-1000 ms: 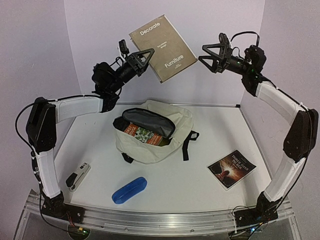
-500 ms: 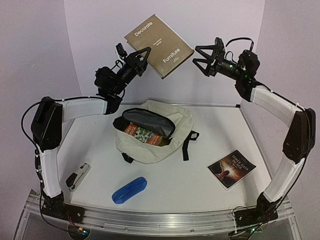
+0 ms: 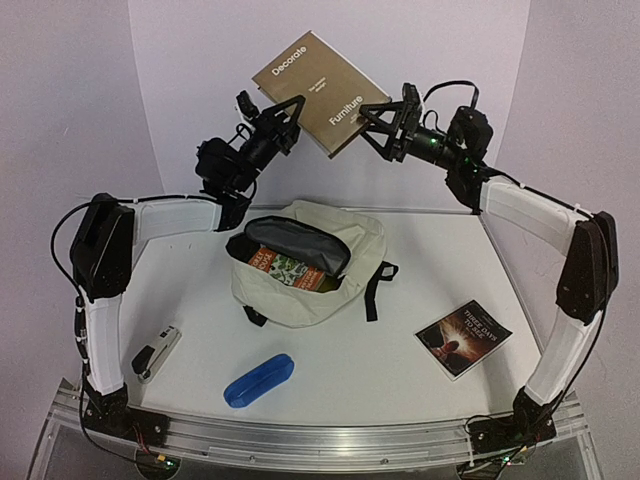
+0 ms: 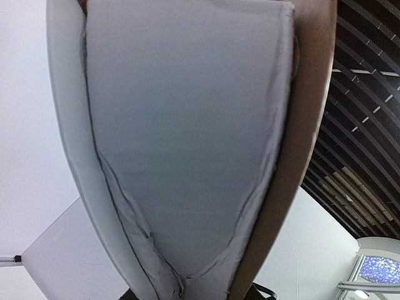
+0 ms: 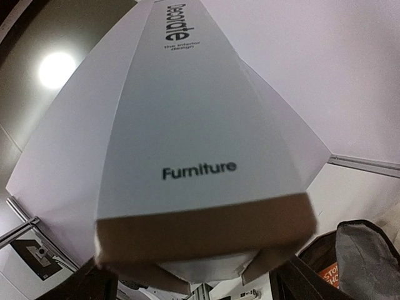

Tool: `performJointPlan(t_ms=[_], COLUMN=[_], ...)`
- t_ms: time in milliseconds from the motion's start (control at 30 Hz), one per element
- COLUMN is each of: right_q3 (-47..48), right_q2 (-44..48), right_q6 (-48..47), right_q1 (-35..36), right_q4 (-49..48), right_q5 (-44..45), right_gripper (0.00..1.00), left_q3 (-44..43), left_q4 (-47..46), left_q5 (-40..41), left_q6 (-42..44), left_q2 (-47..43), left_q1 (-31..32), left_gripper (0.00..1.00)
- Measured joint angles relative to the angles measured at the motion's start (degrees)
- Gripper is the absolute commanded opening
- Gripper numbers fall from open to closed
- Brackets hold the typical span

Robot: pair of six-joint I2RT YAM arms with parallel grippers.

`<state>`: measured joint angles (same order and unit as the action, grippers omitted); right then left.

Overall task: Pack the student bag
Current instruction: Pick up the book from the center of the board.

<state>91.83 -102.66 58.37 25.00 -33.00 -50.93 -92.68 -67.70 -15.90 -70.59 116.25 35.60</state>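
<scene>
The student bag (image 3: 345, 290) is a cream backpack lying open in the middle of the table, with its dark lining and an orange-green book (image 3: 285, 268) showing inside. My left gripper (image 3: 288, 115) is shut on the left edge of a tan book (image 3: 318, 90) titled "Decorate Furniture" and holds it high above the bag. The book fills the left wrist view (image 4: 187, 125). My right gripper (image 3: 372, 125) is open, with its fingers on either side of the book's lower right corner (image 5: 200, 231). The bag's lining shows low in the right wrist view (image 5: 369, 250).
A grey stapler (image 3: 157, 351) and a blue pencil case (image 3: 259, 379) lie near the front left. A dark booklet (image 3: 463, 337) lies at the front right. The back wall stands close behind both grippers.
My right gripper has moved left to the held book, and its open fingers now straddle the book's corner. My left gripper and the book have shifted only slightly.
</scene>
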Motion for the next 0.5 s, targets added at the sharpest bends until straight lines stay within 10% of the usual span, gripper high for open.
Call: performJointPlan(t_ms=[233,500], right_q3=[1.5,1.6], right_q2=[-2.7,-2.7], right_q6=[-0.6,-5.0], right_q1=[1.8,1.7], right_q4=[-1.2,0.3], right_q5=[3.4,6.4], right_gripper=[0.56,0.18], left_q3=[0.0,3.5], left_q4=[-0.3,2.5], left_q5=[1.2,3.9], left_q6=[-1.4,-1.5], left_q2=[1.2,-0.9], left_q1=[1.1,1.6], left_gripper=[0.33,0.79])
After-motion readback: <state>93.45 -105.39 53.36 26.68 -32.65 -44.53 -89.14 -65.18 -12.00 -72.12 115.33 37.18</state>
